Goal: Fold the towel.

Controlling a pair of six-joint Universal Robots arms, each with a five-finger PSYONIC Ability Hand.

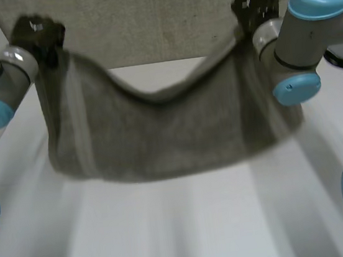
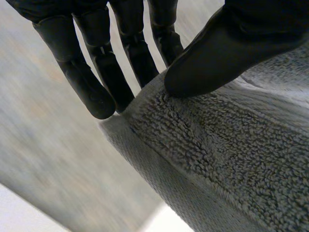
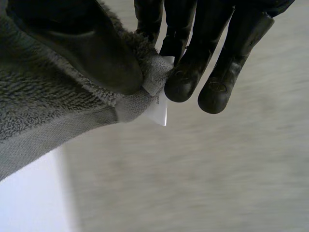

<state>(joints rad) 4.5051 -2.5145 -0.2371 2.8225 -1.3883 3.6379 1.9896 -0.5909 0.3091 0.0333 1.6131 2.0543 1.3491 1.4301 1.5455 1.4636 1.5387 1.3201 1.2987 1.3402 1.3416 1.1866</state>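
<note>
You have the left hand (image 2: 217, 53) clamped on one top corner of the towel (image 1: 159, 130), thumb pressing the pile against the fingers (image 2: 91, 92); the right hand (image 3: 91, 48) pinches the other corner likewise, just beside the white label (image 3: 159, 108); held high at far left and far right, they let the cloth hang open, sagging mid-edge, above the surface (image 1: 183, 227); that spread likely readies a flat lay for folding.
</note>
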